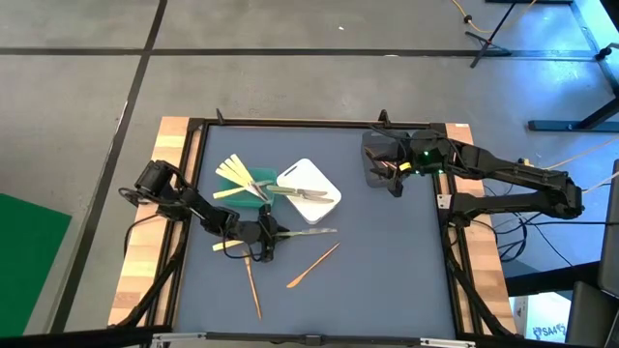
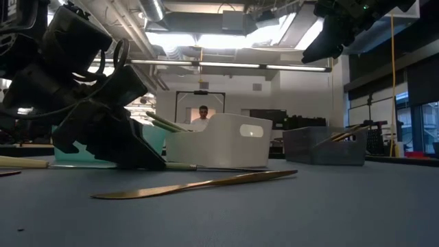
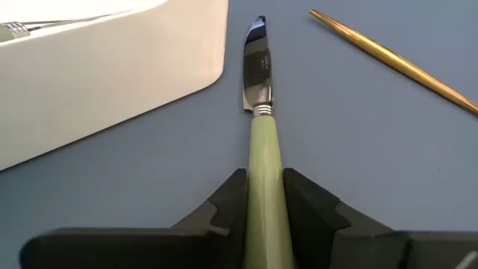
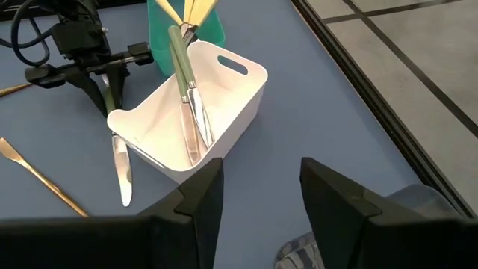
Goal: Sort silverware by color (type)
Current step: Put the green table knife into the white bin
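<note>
A knife with a pale green handle (image 3: pixel 263 149) and a silver blade (image 3: pixel 256 75) lies on the grey table, near the white bin (image 1: pixel 311 193). My left gripper (image 3: pixel 265 178) is low at the table's left and shut on the knife. Two more green-handled knives (image 4: pixel 187 90) lean inside the white bin. Pale yellow utensils (image 1: pixel 232 172) stick out of the green bin (image 1: pixel 255 189). Two orange-brown utensils (image 1: pixel 314 264) (image 1: pixel 253 287) lie flat toward the near edge. My right gripper (image 4: pixel 261 198) hangs open and high over the grey bin (image 1: pixel 379 155) at the far right. My left gripper pinches the knife's green handle (image 3: pixel 264 187) between its two fingers, behind the silver collar. The fingers (image 3: pixel 231 198) slant down from the table's left side and lie along the knife. The knife lies flat on the table, its blade pointing toward the right edge.
The white bin's near wall (image 3: pixel 112 82) stands close beside the knife's blade. One orange-brown utensil (image 3: pixel 388 56) lies on the blade's other side. The grey bin (image 2: pixel 322 145) holds orange-brown utensils. A person stands far off in the room (image 2: pixel 203 116). Bare table lies right of centre.
</note>
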Action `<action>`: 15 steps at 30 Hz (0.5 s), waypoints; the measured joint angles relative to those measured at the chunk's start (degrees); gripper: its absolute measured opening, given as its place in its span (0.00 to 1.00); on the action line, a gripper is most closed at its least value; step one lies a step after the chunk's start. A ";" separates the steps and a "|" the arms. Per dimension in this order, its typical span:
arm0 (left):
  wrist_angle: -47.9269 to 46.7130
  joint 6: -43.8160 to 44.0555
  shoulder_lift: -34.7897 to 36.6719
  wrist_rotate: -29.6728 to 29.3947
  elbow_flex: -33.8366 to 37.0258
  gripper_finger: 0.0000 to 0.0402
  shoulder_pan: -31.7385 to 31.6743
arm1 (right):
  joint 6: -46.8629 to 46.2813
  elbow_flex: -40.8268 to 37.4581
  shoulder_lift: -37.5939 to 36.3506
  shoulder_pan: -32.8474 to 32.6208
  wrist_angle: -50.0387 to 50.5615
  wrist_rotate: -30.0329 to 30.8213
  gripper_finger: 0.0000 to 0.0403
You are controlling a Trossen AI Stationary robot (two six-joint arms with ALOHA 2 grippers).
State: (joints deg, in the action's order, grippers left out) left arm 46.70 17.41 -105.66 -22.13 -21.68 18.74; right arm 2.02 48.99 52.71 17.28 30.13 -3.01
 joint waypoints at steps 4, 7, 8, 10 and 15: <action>0.02 -0.03 -0.01 0.01 0.03 0.16 0.00 | 0.00 -0.01 0.00 0.00 0.00 0.00 0.42; 0.02 -0.07 -0.03 -0.20 0.03 0.16 0.00 | 0.00 -0.02 0.00 -0.02 0.00 0.00 0.42; 0.02 -0.07 -0.03 -0.21 0.03 0.16 0.00 | 0.00 -0.02 0.00 -0.02 0.00 0.00 0.42; 0.10 -0.07 -0.05 -0.22 0.05 0.16 0.02 | 0.00 -0.01 0.00 -0.01 0.00 0.00 0.42; 1.46 -0.09 0.39 -0.14 0.16 0.15 0.02 | 0.00 -0.02 0.00 -0.01 0.00 0.00 0.42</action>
State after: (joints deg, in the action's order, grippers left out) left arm 48.16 17.32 -105.28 -22.27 -21.52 18.76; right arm 2.02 48.98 52.71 17.27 30.13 -3.01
